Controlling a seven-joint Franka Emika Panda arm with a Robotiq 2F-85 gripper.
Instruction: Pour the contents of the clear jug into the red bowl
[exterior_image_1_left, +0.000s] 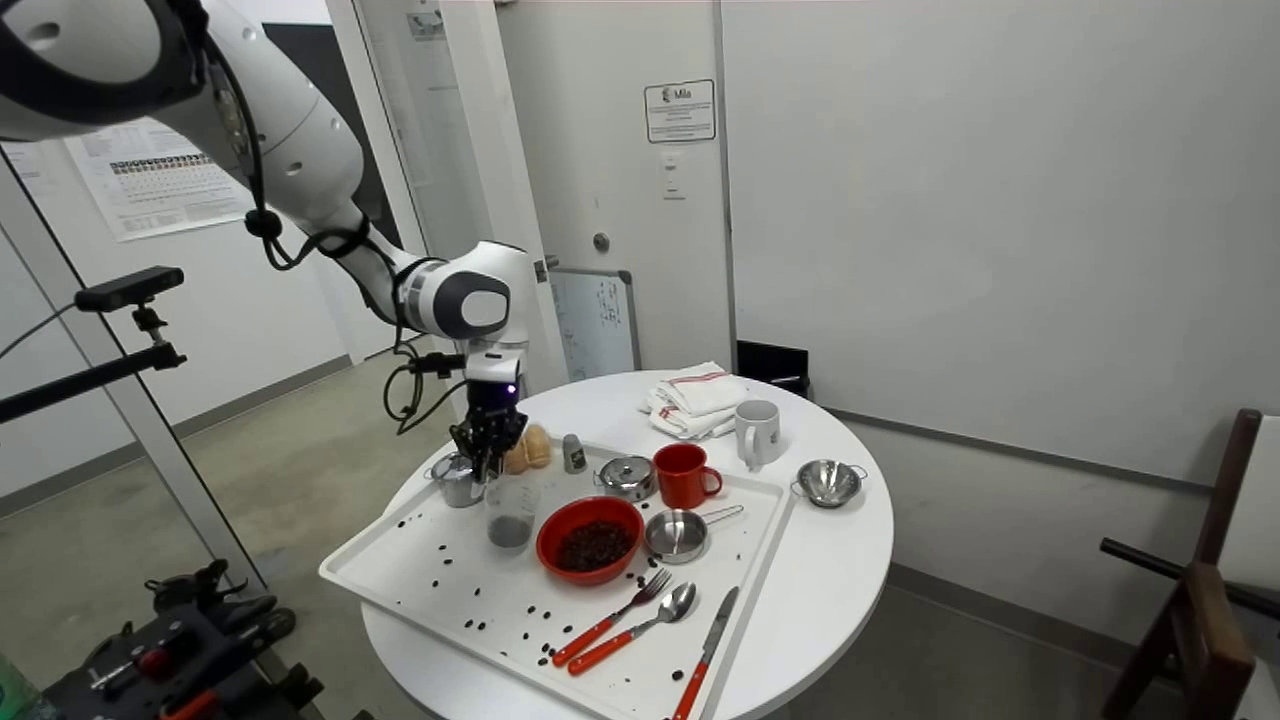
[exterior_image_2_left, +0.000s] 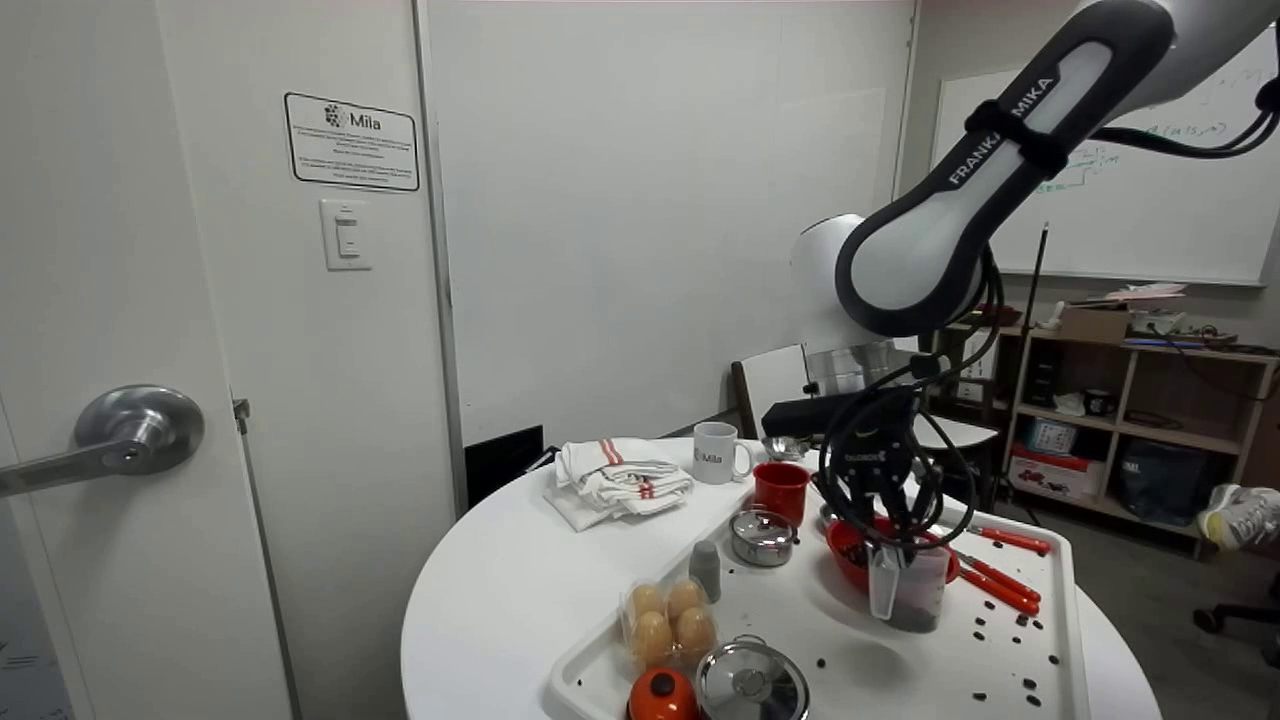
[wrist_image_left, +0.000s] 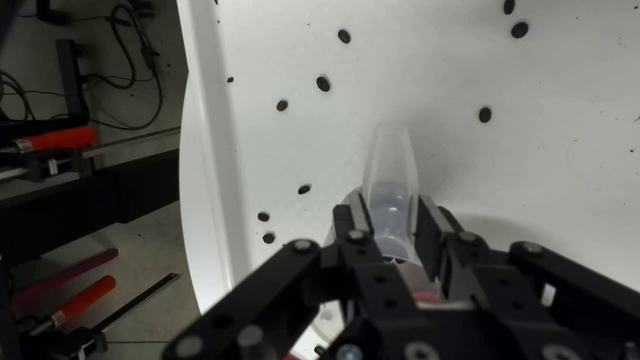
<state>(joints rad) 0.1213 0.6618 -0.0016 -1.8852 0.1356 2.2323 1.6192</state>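
The clear jug (exterior_image_1_left: 511, 515) is see-through, with a greyer lower part; it also shows in an exterior view (exterior_image_2_left: 920, 598). My gripper (exterior_image_1_left: 488, 468) has its fingers on both sides of the jug's handle (wrist_image_left: 391, 165), with hardly any gap, so it looks shut on it. In the wrist view the gripper (wrist_image_left: 391, 220) hides much of the jug. The jug looks upright and seems slightly above the tray (exterior_image_1_left: 350, 577), though this is hard to tell. The red bowl (exterior_image_1_left: 592, 576) stands beside the jug with dark beans inside; the gripper and jug partly hide it in an exterior view (exterior_image_2_left: 848, 568).
Loose beans lie on the tray. A red cup (exterior_image_1_left: 683, 478), a metal pan (exterior_image_1_left: 676, 537) and a lidded pot (exterior_image_1_left: 630, 478) stand near the bowl. A fork, spoon and knife (exterior_image_1_left: 712, 637) lie in front. Eggs (exterior_image_2_left: 668, 622) and a shaker (exterior_image_2_left: 705, 570) stand near the tray's edge.
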